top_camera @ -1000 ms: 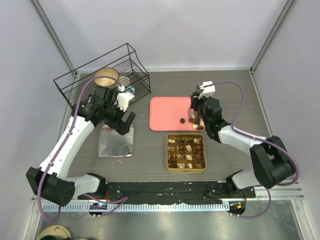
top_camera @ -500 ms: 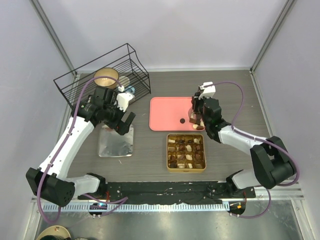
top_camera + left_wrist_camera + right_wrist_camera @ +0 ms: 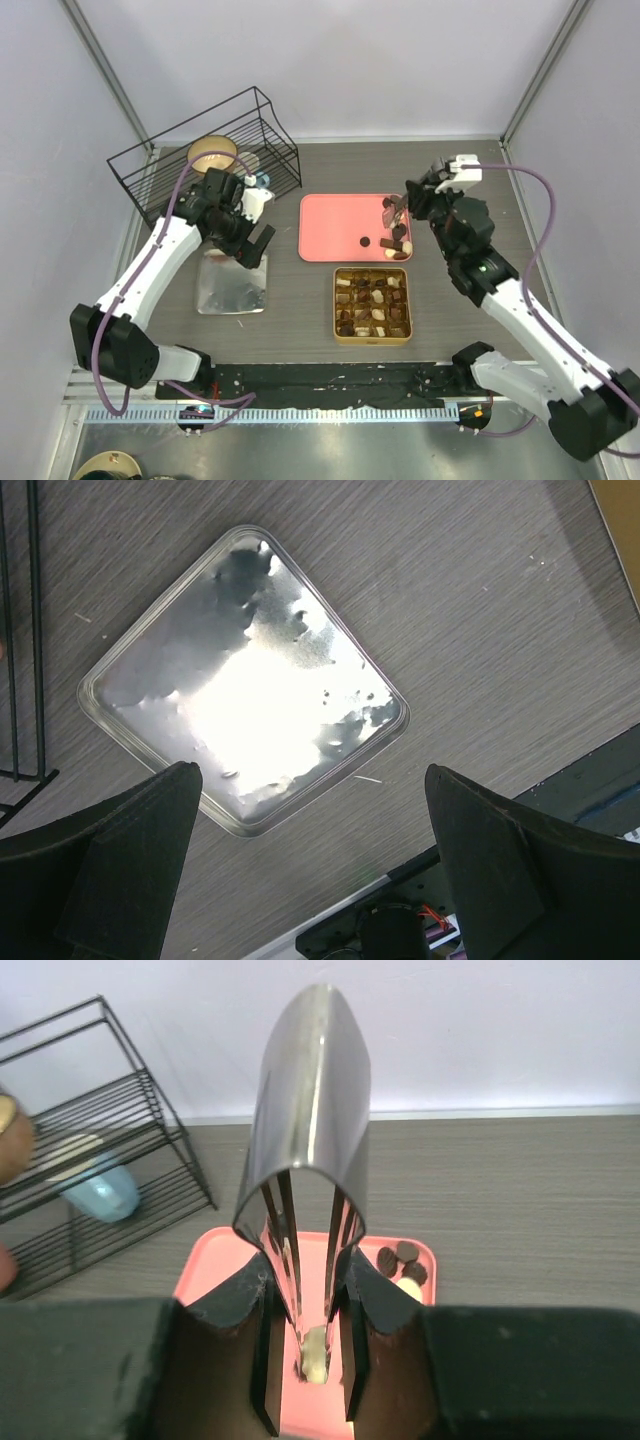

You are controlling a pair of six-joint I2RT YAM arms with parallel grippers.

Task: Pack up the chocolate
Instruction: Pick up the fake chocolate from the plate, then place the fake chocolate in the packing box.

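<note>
Several chocolates point(image 3: 397, 247) lie at the right end of the pink tray point(image 3: 330, 215), and your right gripper point(image 3: 310, 1345) is right over them, clamped on a pair of steel tongs point(image 3: 308, 1110) hanging tips-down. Down the wrist view, the blades are drawn close and a pale piece point(image 3: 316, 1358) sits between the tips. It looks pinched, though I can't tell whether it has cleared the tray.

Now the relation that matters: the gold tin point(image 3: 336, 305) lies just beside the tray's near edge, so from the tongs it's back toward the arm bases and a touch to your left. The right arm is the one holding the tongs, so this looks like its carry.

Nothing stands between tongs and tin. You only have the tray's lip and the tin's rim to clear. The tin looks mostly full, and I can't tell from above which dark cells are free, so pick your slot with care. A lone dark piece point(image 3: 366, 242) sits mid-tray, off your line.

Your left gripper point(image 3: 310, 820) hovers with its fingers spread wide over the silver tray point(image 3: 245, 680), well apart from all this, and the wire rack point(image 3: 200, 160) at the far left is no bother
</note>
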